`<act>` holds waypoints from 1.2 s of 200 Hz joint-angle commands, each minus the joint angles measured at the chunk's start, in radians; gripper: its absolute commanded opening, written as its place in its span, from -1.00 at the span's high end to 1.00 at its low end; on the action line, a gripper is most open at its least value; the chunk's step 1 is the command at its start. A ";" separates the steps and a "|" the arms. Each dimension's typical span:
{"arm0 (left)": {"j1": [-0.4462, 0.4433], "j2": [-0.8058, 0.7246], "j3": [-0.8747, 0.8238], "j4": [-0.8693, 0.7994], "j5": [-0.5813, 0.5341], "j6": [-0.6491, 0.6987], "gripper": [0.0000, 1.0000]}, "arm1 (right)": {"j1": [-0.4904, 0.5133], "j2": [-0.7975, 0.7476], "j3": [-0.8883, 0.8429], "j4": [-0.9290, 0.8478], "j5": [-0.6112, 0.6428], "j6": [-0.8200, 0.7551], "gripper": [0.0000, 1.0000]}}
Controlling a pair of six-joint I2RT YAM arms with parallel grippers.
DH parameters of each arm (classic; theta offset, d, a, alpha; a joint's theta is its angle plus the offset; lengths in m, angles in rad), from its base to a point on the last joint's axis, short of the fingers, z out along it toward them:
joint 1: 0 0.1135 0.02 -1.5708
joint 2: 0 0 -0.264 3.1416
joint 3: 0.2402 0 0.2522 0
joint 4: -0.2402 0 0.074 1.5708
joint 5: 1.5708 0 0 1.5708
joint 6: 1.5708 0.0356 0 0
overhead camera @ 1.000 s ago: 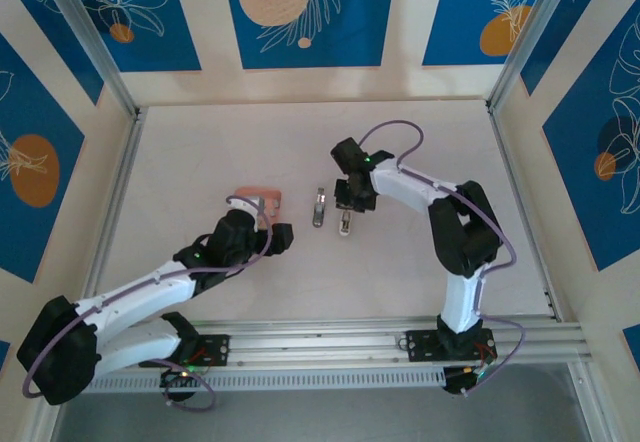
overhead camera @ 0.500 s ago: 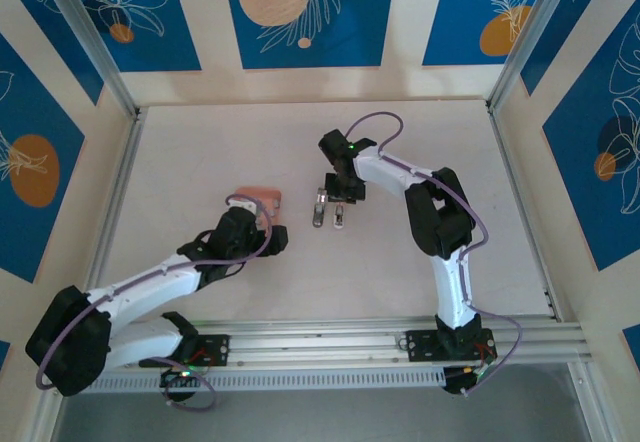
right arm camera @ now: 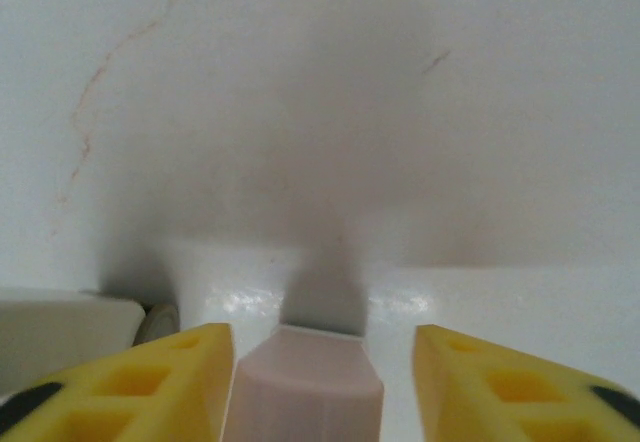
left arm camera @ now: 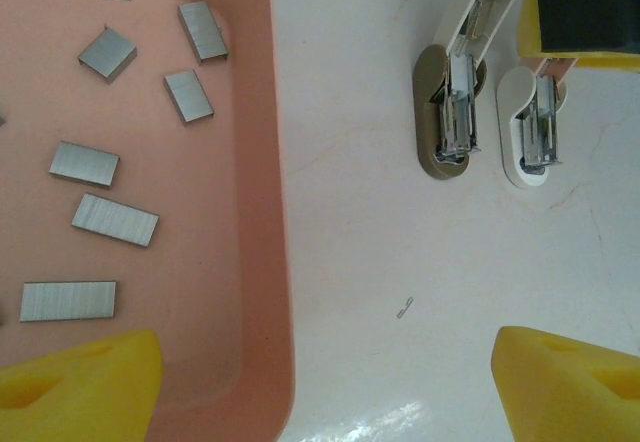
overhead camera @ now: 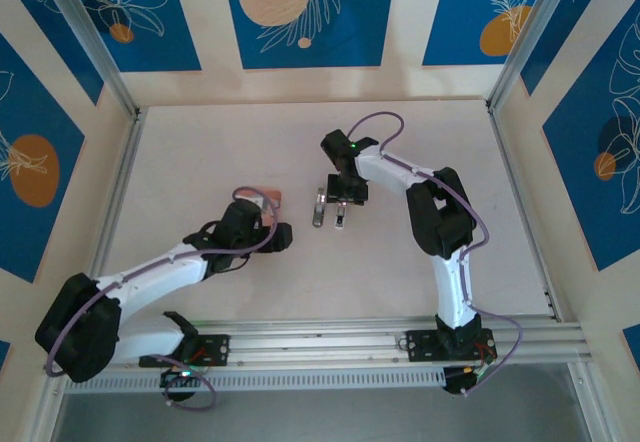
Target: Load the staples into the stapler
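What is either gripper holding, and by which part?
Nothing gripped. Left gripper is open above the tray rim; right gripper straddles the white stapler's end, jaws open, a gap showing.

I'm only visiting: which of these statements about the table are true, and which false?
1. The staples lie in the pink tray. True.
2. A tan stapler and a white stapler lie side by side. True.
3. The left gripper holds a staple strip. False: it is open, holding nothing.
4. The right gripper hovers over the tray. False: it is at the white stapler.
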 commanded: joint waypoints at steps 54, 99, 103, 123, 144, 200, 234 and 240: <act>0.035 0.186 0.227 -0.279 0.156 0.161 -0.66 | 0.022 -0.380 -0.226 0.053 -0.038 0.031 -0.18; 0.035 0.292 0.304 -0.334 0.180 0.245 -0.66 | 0.076 -0.483 -0.336 0.090 -0.057 0.060 -0.19; 0.036 0.298 0.310 -0.337 0.186 0.247 -0.66 | 0.082 -0.488 -0.341 0.093 -0.052 0.059 -0.19; 0.034 0.325 0.317 -0.334 0.221 0.251 -0.66 | 0.096 -0.501 -0.349 0.101 -0.045 0.057 -0.19; 0.034 0.339 0.313 -0.327 0.242 0.250 -0.66 | 0.099 -0.508 -0.352 0.106 -0.047 0.059 -0.19; 0.023 0.325 0.283 -0.293 0.294 0.219 -0.65 | 0.104 -0.553 -0.382 0.159 -0.054 0.073 -0.19; 0.000 0.325 0.258 -0.231 0.330 0.187 -0.65 | 0.123 -0.580 -0.398 0.209 -0.085 0.041 -0.19; -0.003 0.327 0.260 -0.227 0.332 0.186 -0.65 | 0.128 -0.589 -0.404 0.224 -0.090 0.033 -0.19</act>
